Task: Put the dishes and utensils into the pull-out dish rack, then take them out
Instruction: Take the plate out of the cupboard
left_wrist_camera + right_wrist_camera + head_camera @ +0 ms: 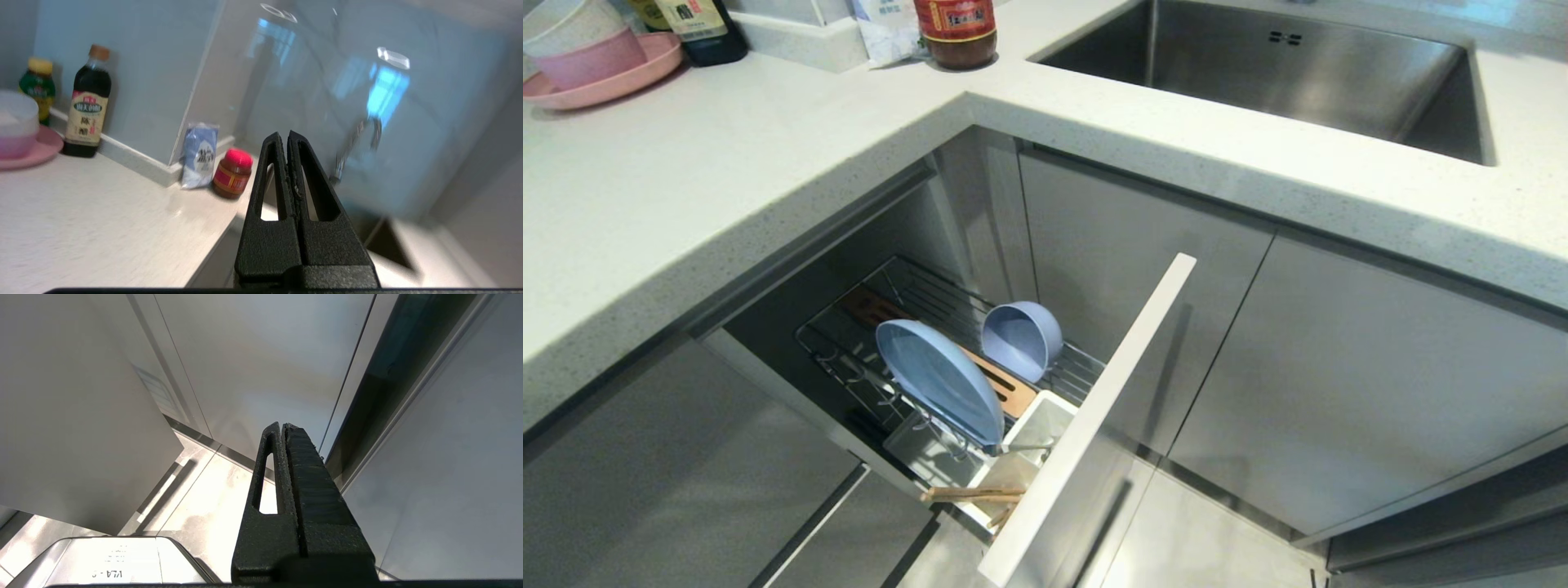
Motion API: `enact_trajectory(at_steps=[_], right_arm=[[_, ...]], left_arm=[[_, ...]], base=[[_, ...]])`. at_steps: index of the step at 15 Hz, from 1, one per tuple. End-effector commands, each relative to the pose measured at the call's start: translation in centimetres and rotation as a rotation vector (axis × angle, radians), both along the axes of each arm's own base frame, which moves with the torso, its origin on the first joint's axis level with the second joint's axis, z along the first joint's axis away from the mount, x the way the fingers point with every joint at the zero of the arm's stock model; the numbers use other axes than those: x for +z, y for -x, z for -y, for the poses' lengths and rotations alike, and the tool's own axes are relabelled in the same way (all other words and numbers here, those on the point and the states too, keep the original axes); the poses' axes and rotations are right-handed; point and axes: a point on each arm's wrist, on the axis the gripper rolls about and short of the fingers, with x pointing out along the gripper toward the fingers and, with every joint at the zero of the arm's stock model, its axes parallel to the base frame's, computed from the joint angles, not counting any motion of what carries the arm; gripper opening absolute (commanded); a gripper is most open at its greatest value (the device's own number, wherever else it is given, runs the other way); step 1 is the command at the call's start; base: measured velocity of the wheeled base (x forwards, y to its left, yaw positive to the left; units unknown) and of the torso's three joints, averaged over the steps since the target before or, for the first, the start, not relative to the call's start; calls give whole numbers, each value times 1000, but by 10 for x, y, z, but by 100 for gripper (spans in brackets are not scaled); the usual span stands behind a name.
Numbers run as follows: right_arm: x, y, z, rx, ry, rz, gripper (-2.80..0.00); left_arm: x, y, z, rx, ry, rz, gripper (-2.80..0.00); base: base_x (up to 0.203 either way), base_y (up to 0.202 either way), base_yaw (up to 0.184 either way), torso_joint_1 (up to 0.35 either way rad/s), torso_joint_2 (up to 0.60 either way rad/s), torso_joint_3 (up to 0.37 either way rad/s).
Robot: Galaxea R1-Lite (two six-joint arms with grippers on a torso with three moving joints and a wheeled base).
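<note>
showing plate (939, 380) racked; wrist views show only closed fingers (282, 163).

Not much readable here. Dark sauce bottle (87, 102) on the table carries a label with Chinese characters, "陈醋" legible at the bottom. Blue-white pouch (199, 155) by the wall shows a big black character, too blurry to call. Red-capped jar (231, 173) with a red-yellow label, print unreadable. Bit of upside-down lettering on a pale grey robot part (110, 561), roughly "VLA".
</note>
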Motion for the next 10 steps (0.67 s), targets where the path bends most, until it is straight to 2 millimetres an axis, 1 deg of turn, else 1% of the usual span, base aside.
enact_trajectory(at_steps=[1,3,5,7,9,10], right_arm=[[0,0,0,0,0,1,-280],[0,0,0,0,0,2,-280],[0,0,0,0,0,1,-280],[0,0,0,0,0,2,-280],[0,0,0,0,0,1,-280],[0,0,0,0,0,1,-280]], left_arm=[[19,-77,6,-77,147,-159,-280],[20,-103,14,-100,214,-244,-280],[15,-119,26,-126,246,-322,-280],[10,-131,41,-128,270,-391,-280],[7,-135,50,-134,278,-430,-280],[3,-141,56,-113,277,-462,-280]], base=[[0,0,0,0,0,0],[0,0,0,0,0,0],[0,0,0,0,0,0],[0,0,0,0,0,0],[0,0,0,0,0,0],[0,0,0,0,0,0]])
